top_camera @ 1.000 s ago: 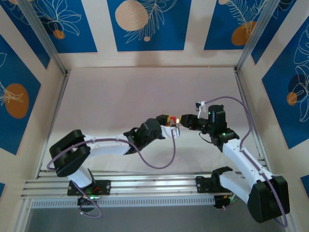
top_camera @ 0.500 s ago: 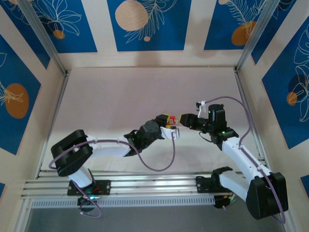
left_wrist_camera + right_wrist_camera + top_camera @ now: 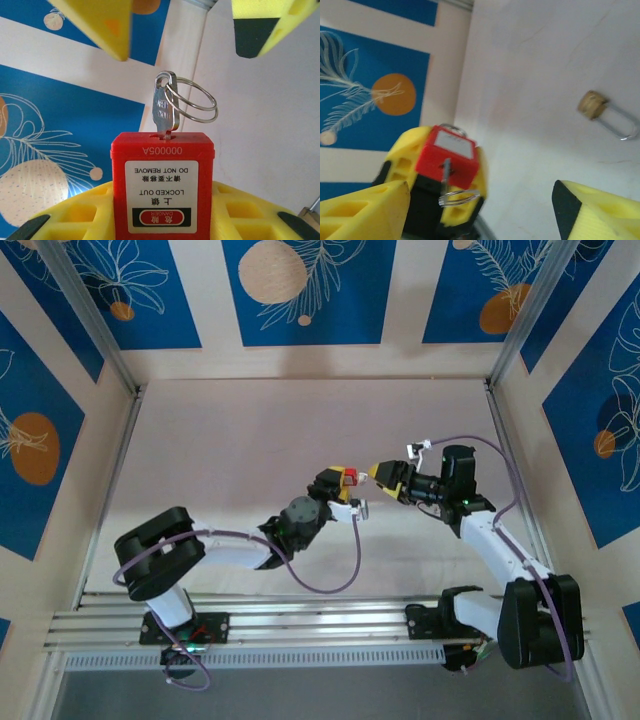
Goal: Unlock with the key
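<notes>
My left gripper [image 3: 343,481] is shut on a red safety padlock [image 3: 162,185] with a white "LOCKED OUT" label, clamped between its yellow fingers [image 3: 75,217]. The small silvery key [image 3: 163,107] stands in the keyhole of the red safety padlock [image 3: 447,155], and a wire split ring [image 3: 192,102] hangs from its head. My right gripper [image 3: 480,210] faces the key [image 3: 444,175] with its jaws wide open. Its fingertips [image 3: 105,22] stand apart on either side of the key and touch nothing. In the top view my right gripper [image 3: 384,472] sits just right of the padlock [image 3: 351,477].
A small brass padlock [image 3: 592,105] with a steel shackle lies on the pale table [image 3: 250,440]. Blue-patterned walls and aluminium posts [image 3: 520,310] enclose the table. Purple cables [image 3: 330,585] loop from both arms.
Both grippers have moved towards the far side of the table. My right gripper has opened its jaws just to the right of the red padlock.
</notes>
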Controlling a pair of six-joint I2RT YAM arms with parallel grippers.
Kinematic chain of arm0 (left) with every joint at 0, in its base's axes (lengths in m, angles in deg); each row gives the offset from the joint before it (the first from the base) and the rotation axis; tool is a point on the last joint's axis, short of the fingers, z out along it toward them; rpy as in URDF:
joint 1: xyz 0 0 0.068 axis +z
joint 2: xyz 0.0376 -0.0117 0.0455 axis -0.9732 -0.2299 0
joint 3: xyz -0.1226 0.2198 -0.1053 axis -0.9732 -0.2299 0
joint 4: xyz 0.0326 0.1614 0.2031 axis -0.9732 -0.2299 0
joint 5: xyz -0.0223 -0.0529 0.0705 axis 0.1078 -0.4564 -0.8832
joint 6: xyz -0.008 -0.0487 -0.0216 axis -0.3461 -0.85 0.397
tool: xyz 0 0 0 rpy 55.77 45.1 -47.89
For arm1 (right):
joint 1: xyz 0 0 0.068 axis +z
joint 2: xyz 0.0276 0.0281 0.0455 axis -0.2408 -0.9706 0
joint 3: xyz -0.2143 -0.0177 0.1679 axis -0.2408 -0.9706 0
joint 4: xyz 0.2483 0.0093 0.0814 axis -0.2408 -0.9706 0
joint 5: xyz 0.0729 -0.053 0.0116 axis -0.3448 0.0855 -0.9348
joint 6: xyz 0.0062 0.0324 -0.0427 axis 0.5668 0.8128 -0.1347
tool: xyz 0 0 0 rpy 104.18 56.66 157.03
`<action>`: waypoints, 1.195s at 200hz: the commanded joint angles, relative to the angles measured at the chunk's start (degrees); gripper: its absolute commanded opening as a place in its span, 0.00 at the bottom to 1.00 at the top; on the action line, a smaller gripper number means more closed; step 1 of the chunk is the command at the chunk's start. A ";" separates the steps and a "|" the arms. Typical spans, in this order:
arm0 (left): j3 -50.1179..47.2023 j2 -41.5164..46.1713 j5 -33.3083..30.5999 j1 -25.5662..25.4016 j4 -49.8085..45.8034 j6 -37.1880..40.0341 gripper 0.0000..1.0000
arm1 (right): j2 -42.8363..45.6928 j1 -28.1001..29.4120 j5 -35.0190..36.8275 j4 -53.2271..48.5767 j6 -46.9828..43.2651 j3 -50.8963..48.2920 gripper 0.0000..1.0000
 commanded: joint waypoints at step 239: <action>-0.36 -4.85 -2.04 -2.17 9.24 3.11 0.17 | -12.34 7.56 -3.64 18.16 10.81 1.05 0.45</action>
